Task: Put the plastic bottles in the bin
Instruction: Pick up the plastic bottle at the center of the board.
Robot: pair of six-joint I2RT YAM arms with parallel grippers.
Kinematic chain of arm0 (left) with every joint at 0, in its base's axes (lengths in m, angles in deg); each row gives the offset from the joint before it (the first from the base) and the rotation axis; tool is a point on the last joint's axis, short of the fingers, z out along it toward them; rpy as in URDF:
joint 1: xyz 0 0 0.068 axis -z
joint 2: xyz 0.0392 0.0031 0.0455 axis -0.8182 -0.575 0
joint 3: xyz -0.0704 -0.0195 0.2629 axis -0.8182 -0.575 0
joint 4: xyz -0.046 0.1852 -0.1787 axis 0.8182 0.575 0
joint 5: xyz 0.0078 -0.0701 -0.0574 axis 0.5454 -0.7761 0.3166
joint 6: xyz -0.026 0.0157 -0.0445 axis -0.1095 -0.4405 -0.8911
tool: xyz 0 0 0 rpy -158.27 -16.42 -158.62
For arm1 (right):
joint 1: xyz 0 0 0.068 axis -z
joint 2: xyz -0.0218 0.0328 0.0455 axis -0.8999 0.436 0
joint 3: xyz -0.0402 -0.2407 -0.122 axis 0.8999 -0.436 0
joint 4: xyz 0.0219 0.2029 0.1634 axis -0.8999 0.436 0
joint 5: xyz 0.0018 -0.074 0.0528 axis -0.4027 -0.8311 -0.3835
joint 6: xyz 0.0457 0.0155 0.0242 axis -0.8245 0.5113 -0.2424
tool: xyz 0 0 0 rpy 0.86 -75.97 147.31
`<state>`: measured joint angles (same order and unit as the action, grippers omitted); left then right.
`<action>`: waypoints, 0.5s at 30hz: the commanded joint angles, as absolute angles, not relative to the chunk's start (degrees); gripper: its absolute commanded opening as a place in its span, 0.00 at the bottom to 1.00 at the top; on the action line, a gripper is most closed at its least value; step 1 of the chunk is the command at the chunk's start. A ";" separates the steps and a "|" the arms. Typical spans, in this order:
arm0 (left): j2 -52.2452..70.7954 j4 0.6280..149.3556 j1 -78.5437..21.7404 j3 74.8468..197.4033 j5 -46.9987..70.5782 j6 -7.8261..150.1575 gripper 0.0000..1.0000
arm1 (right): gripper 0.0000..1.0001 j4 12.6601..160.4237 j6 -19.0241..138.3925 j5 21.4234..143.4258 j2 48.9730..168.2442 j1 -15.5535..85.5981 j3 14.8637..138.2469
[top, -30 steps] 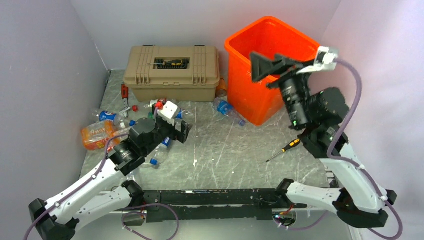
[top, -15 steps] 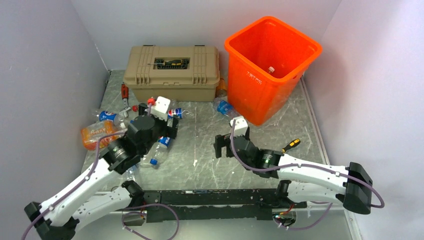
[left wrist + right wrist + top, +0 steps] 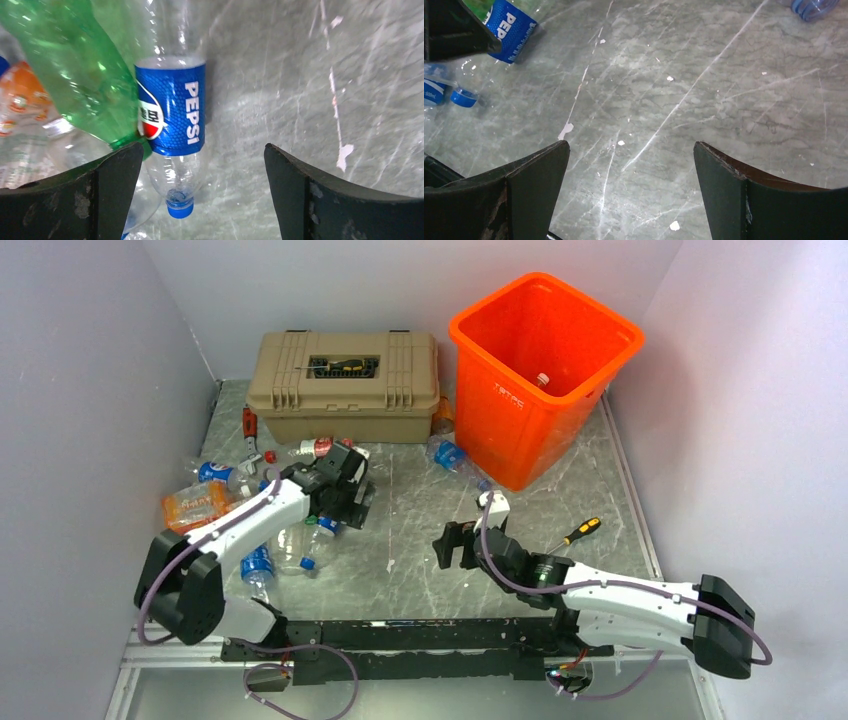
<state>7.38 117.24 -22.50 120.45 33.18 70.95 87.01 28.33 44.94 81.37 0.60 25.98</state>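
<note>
With left gripper (image 3: 204, 147) splayed over the Pepsi bottle (image 3: 172, 112) touching a green bottle (image 3: 75, 65), right gripper (image 3: 631, 145) gaping above table (image 3: 724, 100), bin (image 3: 497, 400) well apart: risks pinching both or squirting slick plastic sideways.

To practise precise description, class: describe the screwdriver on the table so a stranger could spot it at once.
Find the tall orange bin at the far right. On the grey table in front of it lies the screwdriver. Unlike the clear bottle nearby, it is thin, with a yellow-and-black handle.
</note>
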 commanded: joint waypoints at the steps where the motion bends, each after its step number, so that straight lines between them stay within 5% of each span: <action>1: 4.18 120.89 -23.04 123.20 29.22 68.90 0.96 | 1.00 84.52 25.24 45.36 77.81 0.78 23.96; 15: -5.27 120.71 -25.17 124.81 35.32 68.34 0.98 | 0.99 81.90 23.96 47.32 76.77 0.78 22.81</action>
